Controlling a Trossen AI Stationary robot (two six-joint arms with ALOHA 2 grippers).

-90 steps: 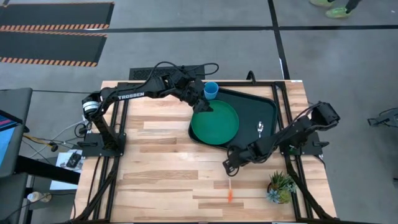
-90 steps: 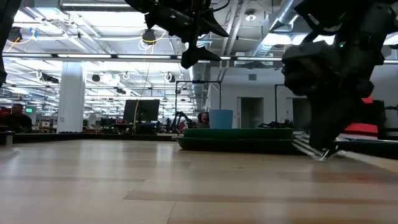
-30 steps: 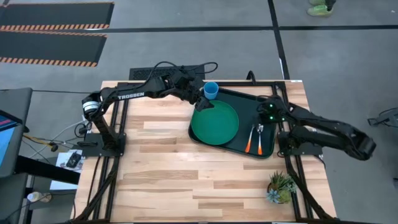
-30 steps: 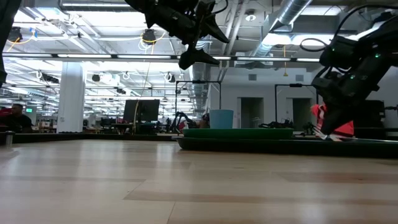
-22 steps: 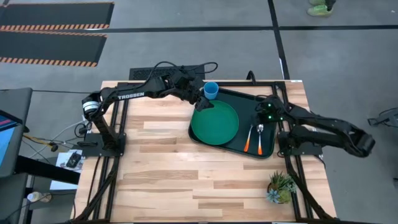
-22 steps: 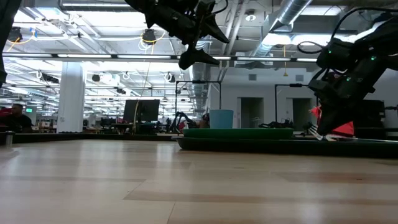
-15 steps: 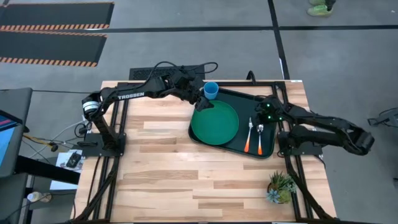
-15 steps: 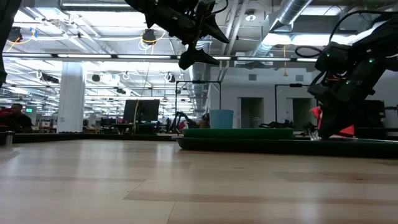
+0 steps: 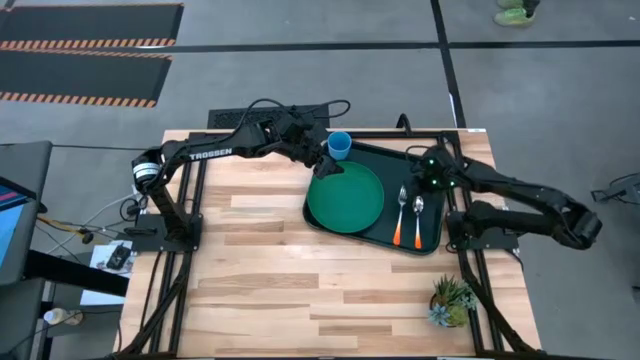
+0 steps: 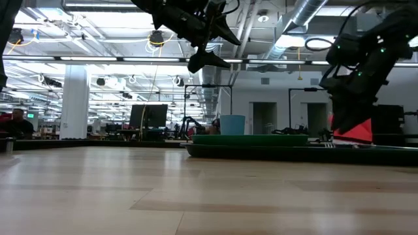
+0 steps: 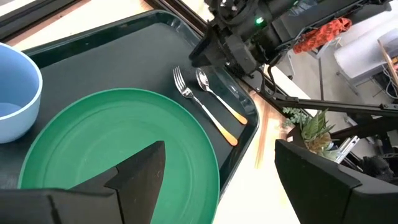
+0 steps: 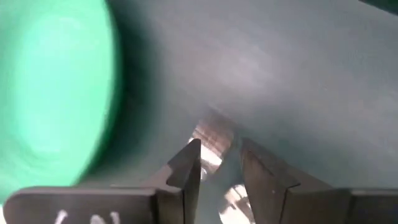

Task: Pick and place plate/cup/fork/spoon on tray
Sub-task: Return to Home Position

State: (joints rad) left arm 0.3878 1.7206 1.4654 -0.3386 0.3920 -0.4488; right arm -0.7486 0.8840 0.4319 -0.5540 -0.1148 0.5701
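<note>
The dark tray (image 9: pixel 388 158) sits right of centre on the table. The green plate (image 9: pixel 345 196) lies flat in it and the blue cup (image 9: pixel 339 146) stands at its far left corner. The fork (image 9: pixel 400 214) and the spoon (image 9: pixel 418 218) lie side by side on the tray floor right of the plate, orange handles toward the near edge. My right gripper (image 9: pixel 421 181) hovers open just beyond their metal heads (image 12: pixel 211 139), touching neither. My left gripper (image 9: pixel 326 167) hangs open above the plate's far edge, next to the cup.
A small potted plant (image 9: pixel 450 300) stands at the table's near right corner. Black frame rails (image 9: pixel 470 235) run along the table's right side beside the tray. Bare wood spreads over the table's left and near parts.
My right gripper has risen and drawn back toward the table's far edge, away from the fork. The fork, whose head was under the gripper a second ago, now lies in full view on the tray beside the spoon.
</note>
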